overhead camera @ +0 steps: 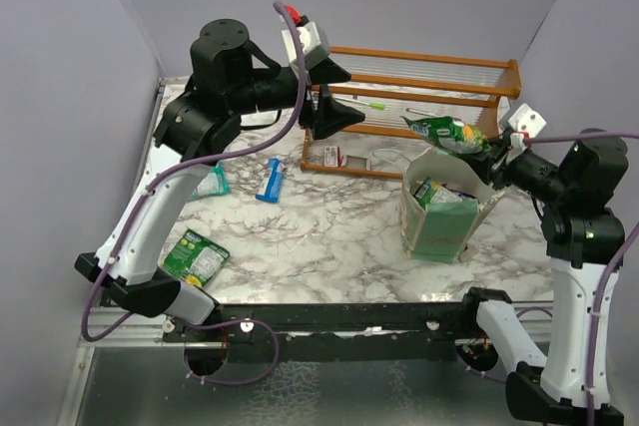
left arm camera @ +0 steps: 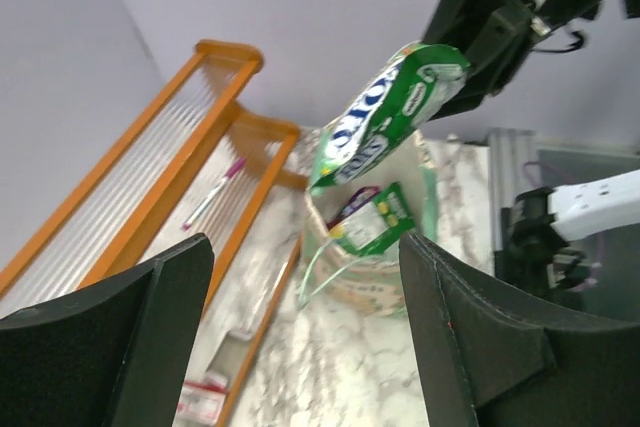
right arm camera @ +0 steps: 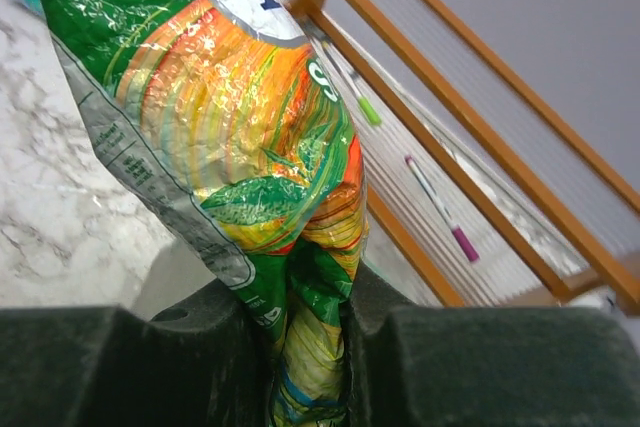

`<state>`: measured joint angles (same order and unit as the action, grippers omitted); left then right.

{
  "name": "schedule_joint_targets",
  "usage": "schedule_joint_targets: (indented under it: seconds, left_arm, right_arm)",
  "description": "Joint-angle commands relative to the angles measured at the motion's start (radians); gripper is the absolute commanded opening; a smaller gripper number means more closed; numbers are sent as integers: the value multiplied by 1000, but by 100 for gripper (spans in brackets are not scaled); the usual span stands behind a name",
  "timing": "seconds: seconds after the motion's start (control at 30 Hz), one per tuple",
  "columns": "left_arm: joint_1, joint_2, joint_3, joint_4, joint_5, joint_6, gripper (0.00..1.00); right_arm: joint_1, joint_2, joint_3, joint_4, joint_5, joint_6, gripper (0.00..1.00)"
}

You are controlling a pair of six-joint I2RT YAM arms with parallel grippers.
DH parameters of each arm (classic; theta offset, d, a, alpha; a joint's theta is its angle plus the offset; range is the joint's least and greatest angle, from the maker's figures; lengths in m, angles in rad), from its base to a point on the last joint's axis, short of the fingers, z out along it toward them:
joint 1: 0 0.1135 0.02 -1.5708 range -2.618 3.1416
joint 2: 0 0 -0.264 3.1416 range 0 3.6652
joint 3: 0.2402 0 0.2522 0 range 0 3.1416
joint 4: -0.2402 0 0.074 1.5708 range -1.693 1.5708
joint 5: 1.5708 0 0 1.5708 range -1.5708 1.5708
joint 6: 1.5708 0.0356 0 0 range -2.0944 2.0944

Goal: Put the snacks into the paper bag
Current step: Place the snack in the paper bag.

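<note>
Right claw [overhead camera: 491,150]: we see it clenched on one end of the held packet [overhead camera: 446,132], a green-and-orange one, in the air over the mouth of the paper bag [overhead camera: 439,234].
Paper bag: upright at 3 o'clock on the marble worktop [overhead camera: 329,236], with a bagged packet [overhead camera: 436,193] in green and yellow showing inside.
Left claw [overhead camera: 344,95]: released, jaws wide apart and holding nothing, raised in front of the wooden rack [overhead camera: 429,77] at 12 o'clock.
Loose snacks: we count a green-and-yellow packet [overhead camera: 196,256] at 8 o'clock, a teal packet [overhead camera: 213,183] at 9 o'clock, and a blue bar [overhead camera: 270,180] near it on its 3 o'clock side.
Rack: a red-pink packet [overhead camera: 329,155] lies at its near rail.
</note>
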<state>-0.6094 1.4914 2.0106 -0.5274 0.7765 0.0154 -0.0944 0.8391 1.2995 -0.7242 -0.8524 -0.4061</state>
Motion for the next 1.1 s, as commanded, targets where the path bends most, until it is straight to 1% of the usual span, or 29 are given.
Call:
schedule_joint_targets:
  seconds: [0.0, 0.17, 0.4, 0.6, 0.73, 0.93, 1.07]
  left_arm:
    - [16, -88, -37, -100, -161, 175, 79]
    - [41, -146, -92, -120, -234, 239, 82]
    - [86, -200, -157, -128, -276, 268, 82]
    - [111, -231, -201, -130, -296, 281, 83]
    - [116, -247, -221, -135, -316, 299, 84]
    - [127, -255, -230, -136, -331, 308, 84]
    - [137, -254, -237, -135, -326, 304, 84]
  right_arm:
    - [-83, -76, -35, -167, 82, -136, 4]
    - [-139, -100, -39, -270, 114, -224, 6]
    - [-140, -47, 9, -393, 190, -310, 8]
    - [-140, 9, 26, -448, 294, -392, 9]
    - [-140, 62, 55, -475, 290, -458, 9]
    - [-140, 158, 116, -560, 289, -579, 9]
    - [-140, 164, 103, -546, 308, -635, 9]
